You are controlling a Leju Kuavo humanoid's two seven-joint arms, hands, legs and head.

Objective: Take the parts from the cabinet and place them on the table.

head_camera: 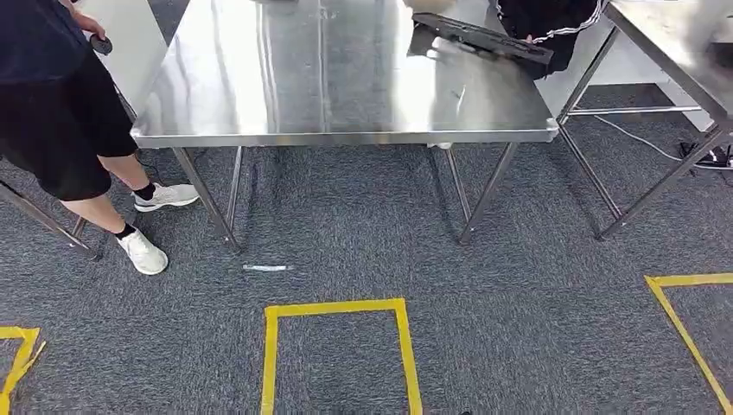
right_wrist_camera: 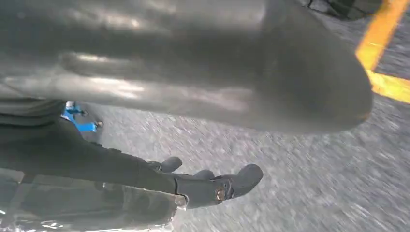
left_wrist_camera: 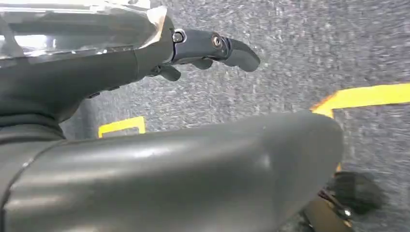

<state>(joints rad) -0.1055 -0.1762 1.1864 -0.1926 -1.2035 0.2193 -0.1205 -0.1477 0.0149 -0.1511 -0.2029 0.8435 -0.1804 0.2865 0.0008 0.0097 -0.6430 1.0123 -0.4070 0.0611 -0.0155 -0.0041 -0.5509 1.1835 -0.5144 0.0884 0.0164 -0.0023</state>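
Observation:
A long black part (head_camera: 484, 36) lies on the far right of the steel table (head_camera: 346, 104), with a person in black right behind it. At the left a second person stands holding a small dark round part (head_camera: 101, 44). My left hand (left_wrist_camera: 121, 72) hangs over the grey carpet, its dark fingers (left_wrist_camera: 212, 48) stretched out and nothing in it. My right hand (right_wrist_camera: 121, 169) also hangs above the carpet with fingers (right_wrist_camera: 217, 186) extended and apart from the thumb, holding nothing.
A second steel table (head_camera: 683, 43) stands at the right, with cables (head_camera: 704, 157) on the floor under it. Yellow tape squares (head_camera: 337, 308) mark the carpet in front of me. A small white strip (head_camera: 266, 268) lies near the table legs.

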